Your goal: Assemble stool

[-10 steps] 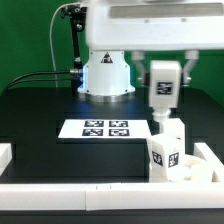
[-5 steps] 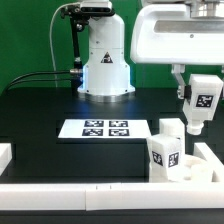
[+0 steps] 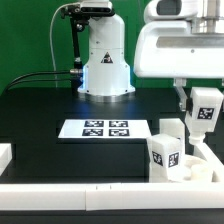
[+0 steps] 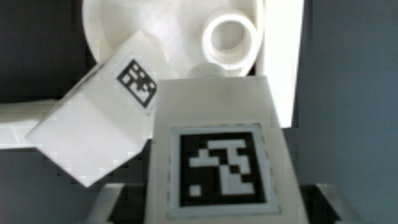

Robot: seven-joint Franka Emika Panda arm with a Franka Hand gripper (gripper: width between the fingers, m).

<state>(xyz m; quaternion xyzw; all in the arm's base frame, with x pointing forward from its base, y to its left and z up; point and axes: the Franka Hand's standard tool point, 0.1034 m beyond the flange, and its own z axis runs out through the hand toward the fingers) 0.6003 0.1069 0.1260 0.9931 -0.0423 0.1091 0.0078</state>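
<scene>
Wrist view: tagged leg (image 4: 222,160) clamped in pincer (image 3: 202,108) hides little of seat (image 4: 160,30).

We are looking at a glossy white arm (image 3: 178,48) built from smooth, rounded shells. Its base (image 3: 105,60) is showing as a bulging white column, with a small dark mark on its front and a pale bluish sheen glowing around its foot. Black cables (image 3: 38,76) are trailing away from the base, and a black stand and a pale cable are running up beside it. A grey band is capping the big upper shell, and the fingers (image 3: 182,97) are looking light grey.
</scene>
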